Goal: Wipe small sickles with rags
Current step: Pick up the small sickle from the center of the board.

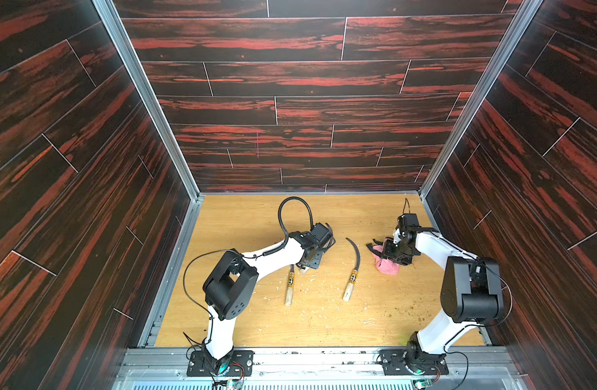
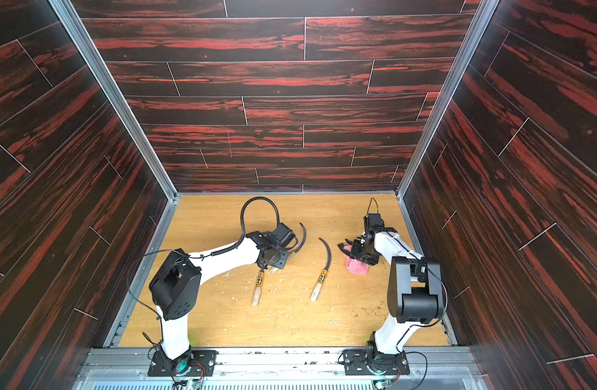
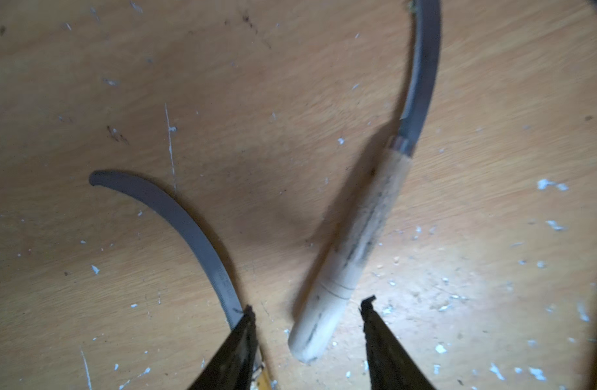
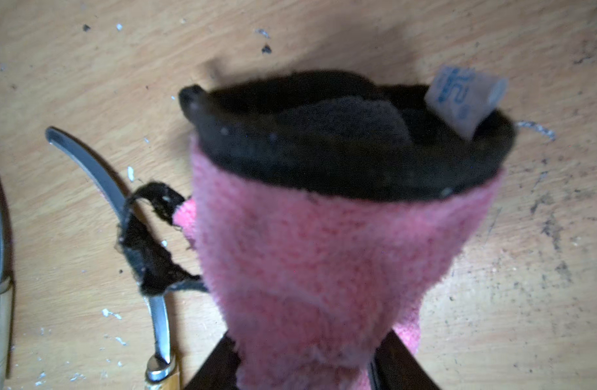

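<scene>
Reaching for a sickle with the rag ready; wiping, I judge, has not begun.
In a top view the right gripper (image 1: pixel 386 255) grips the bunched pink rag (image 1: pixel 387 267) at 3 o'clock on the table (image 1: pixel 239 219); the middle sickle (image 1: pixel 353 270) lies near centre, the left sickle (image 1: pixel 289 287) at its 9 o'clock. Left wrist: the left gripper (image 3: pixel 308 304) stands open astride the plain sickle (image 3: pixel 351 243) handle. Right wrist: rag pinched between the jaws. Which sickles are clean I cannot tell.

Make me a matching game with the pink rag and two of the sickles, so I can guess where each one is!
Things:
1. pink rag
2. plain-handled sickle
3. middle banded sickle

Places:
A. lying alone, nothing touching it
B. pinched in the right tool
C. handle end between the fingers of the open left tool

Pairs: 1-B, 2-C, 3-A
</scene>
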Robot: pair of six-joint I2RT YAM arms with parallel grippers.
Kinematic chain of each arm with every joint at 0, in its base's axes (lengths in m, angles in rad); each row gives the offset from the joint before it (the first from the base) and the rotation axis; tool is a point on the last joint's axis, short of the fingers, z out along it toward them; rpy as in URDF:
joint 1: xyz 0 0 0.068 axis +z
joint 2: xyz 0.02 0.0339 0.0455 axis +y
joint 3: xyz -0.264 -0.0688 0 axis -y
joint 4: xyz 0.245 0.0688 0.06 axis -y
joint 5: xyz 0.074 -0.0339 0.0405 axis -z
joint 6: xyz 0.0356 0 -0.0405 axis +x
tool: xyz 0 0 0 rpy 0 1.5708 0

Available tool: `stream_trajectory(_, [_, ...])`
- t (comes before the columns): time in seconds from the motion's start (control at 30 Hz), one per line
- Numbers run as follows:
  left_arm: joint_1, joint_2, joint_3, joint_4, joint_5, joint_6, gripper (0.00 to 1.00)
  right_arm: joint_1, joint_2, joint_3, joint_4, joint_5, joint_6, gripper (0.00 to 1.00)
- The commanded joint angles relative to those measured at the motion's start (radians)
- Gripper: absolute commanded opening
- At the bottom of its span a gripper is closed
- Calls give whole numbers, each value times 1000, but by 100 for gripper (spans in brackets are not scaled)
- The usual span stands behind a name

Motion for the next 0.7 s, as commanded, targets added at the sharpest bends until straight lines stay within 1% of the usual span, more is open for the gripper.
stream_trajectory(0.0, [4,1,-31,2,32,26,53,8,38,25,-30,-10,-8,53])
stream_trajectory(0.3, [11,3,-80,26,83,34,53,10,44,26,-28,-4,-7,53])
stream_trajectory(0.4, [12,4,-92,30,85,34,49,11,44,29,-29,-4,-6,53])
stream_trajectory(0.67, [22,13,-114,40,93,30,46,13,47,38,-33,-5,-6,53])
